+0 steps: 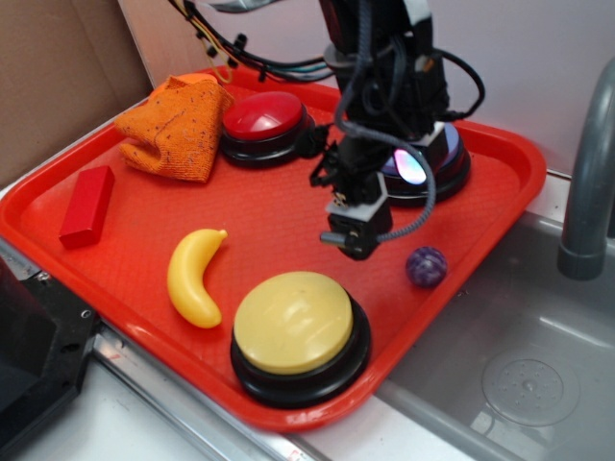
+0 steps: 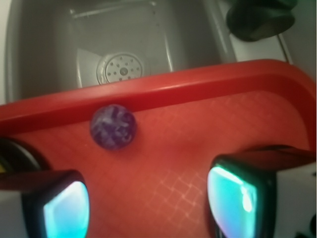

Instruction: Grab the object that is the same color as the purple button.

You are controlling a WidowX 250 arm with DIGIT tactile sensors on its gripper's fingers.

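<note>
A small marbled purple ball [image 1: 426, 266] [image 2: 113, 126] rests on the red tray [image 1: 115, 288] near its right rim. The purple button [image 1: 444, 154], a dome on a black base, sits at the tray's back right, largely hidden behind the arm. My gripper [image 1: 354, 238] [image 2: 148, 203] hovers over the tray's middle, left of the ball and apart from it. In the wrist view its two fingers [image 2: 67, 210] stand wide apart with bare tray between them, and the ball lies ahead of them, toward the left finger.
A red button [image 1: 262, 117] and an orange cloth [image 1: 178, 125] sit at the back, a red block [image 1: 86, 205] at left, a yellow banana [image 1: 195, 276] and yellow button [image 1: 295, 324] in front. A grey sink [image 1: 519, 365] with drain [image 2: 123, 68] lies right of the tray.
</note>
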